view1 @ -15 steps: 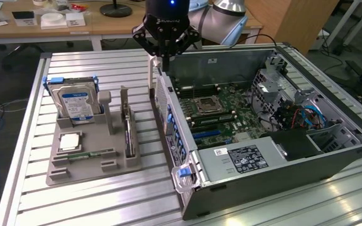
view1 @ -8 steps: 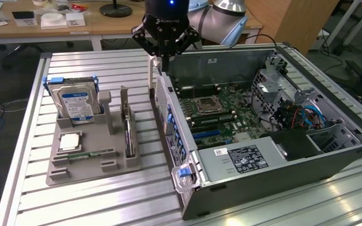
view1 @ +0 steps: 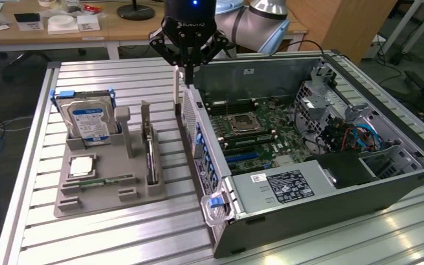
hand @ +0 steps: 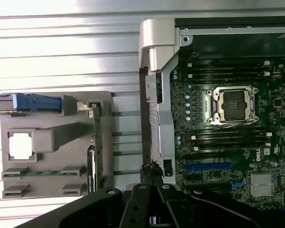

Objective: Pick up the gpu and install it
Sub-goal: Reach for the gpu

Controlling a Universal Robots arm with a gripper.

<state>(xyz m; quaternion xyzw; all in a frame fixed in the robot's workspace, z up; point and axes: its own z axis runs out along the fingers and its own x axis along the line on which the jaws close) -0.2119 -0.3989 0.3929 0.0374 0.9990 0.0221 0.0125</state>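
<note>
Presently, upper centre of exterior view: gripper (view1: 187, 69), fingers clenched together with nothing seen between them, tips just above the rear wall of the open computer case (view1: 330, 204). Left of centre: gpu (view1: 152, 159), standing on edge in a slot of the grey tray (view1: 86, 204), near the case's rear wall, apart from the gripper. Same tray, further left: blue-labelled hard drive (view1: 88, 120) upright, processor chip (view1: 81, 165) lying flat, green memory stick (view1: 103, 181) standing on edge. Underneath: slatted metal table (view1: 109, 237).

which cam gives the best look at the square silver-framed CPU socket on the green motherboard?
Wrist view: the square silver-framed CPU socket is seen straight on, with its frame and dark centre clear. The exterior view shows the socket slanted, from the side.
</note>
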